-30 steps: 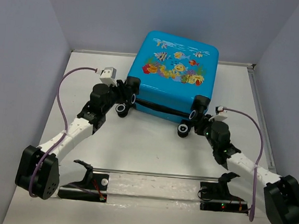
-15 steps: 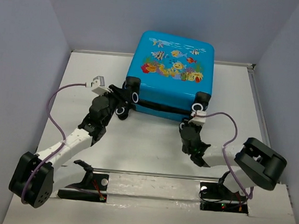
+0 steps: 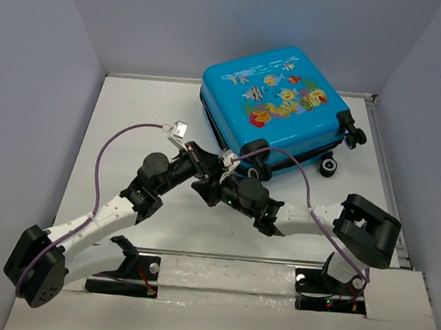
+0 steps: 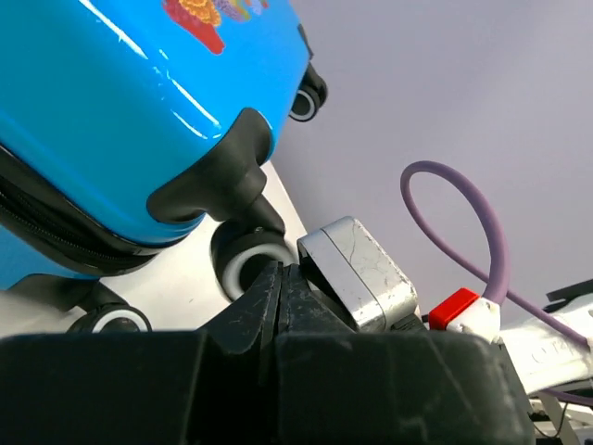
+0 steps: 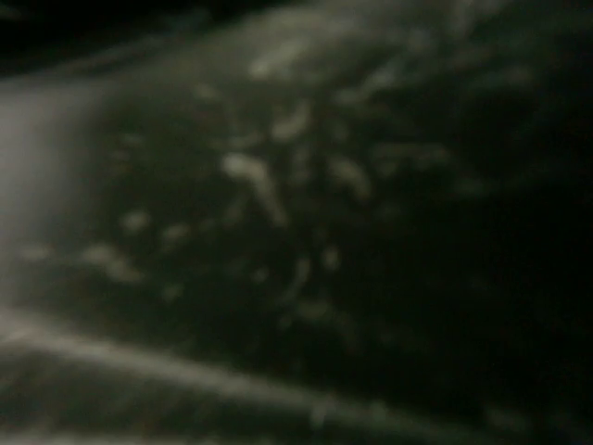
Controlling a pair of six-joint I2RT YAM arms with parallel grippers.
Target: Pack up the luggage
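The luggage (image 3: pixel 276 100) is a closed bright-blue suitcase with a fish print on top. It lies at the back of the table with its wheels (image 3: pixel 328 168) to the front. In the left wrist view its blue shell (image 4: pixel 102 102) fills the upper left, with a black-and-white wheel (image 4: pixel 243 261) just beyond my fingers. My left gripper (image 3: pixel 205 176) (image 4: pixel 278 271) is shut and empty, just in front of the case's near-left corner. My right gripper (image 3: pixel 218 188) is right against it. The right wrist view is dark and blurred, so its jaws do not show.
The right wrist's silver camera box (image 4: pixel 357 273) and a purple cable (image 4: pixel 463 222) sit close beside my left fingers. A metal rail with two black mounts (image 3: pixel 227 267) runs along the near edge. Grey walls close in the table at the left, back and right.
The suitcase has turned so its wheels now point to the front and slightly right. My right arm has swung left across the table to meet my left gripper, which moved right and a little nearer.
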